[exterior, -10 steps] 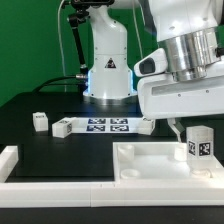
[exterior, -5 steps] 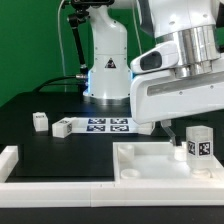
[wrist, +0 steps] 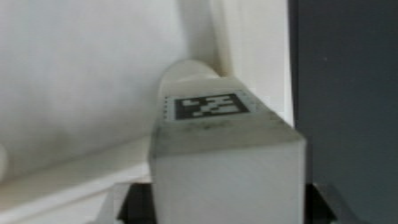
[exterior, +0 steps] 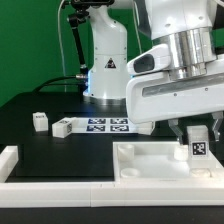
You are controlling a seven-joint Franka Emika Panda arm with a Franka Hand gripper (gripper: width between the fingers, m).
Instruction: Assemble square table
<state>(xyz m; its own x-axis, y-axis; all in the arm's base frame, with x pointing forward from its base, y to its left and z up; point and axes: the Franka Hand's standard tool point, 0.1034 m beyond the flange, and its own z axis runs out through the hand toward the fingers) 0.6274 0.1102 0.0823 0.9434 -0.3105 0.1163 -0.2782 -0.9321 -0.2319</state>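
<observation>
Claw (exterior: 197, 134) has shifted, gripping blocky white leg (exterior: 197, 146) (tagged).

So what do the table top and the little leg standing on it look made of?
The table top: looks like white plastic, smooth and matte, judging by its moulded raised rim. The leg: probably the same white plastic, with a slight sheen; its black-and-white tag looks like a printed sticker.

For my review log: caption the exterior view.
Fingers bracket the upright tagged leg standing in a corner of the white tabletop.
</observation>
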